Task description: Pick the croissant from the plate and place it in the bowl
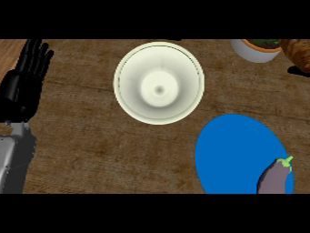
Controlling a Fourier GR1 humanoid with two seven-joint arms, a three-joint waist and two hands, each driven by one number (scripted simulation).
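Currently the croissant (306,54) is hanging past the bowl (159,83), carrier partly hidden; the left hand (24,82), fingers straight and apart, is resting. Advise centring over the bowl before release.

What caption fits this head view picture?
Croissant held top right, cream bowl waiting, eggplant on blue plate, left hand resting.

1 bowl (159,83), 1 plate (234,150), 1 croissant (305,53), 1 eggplant (275,177), 1 pot (256,50), 2 hands (31,68).
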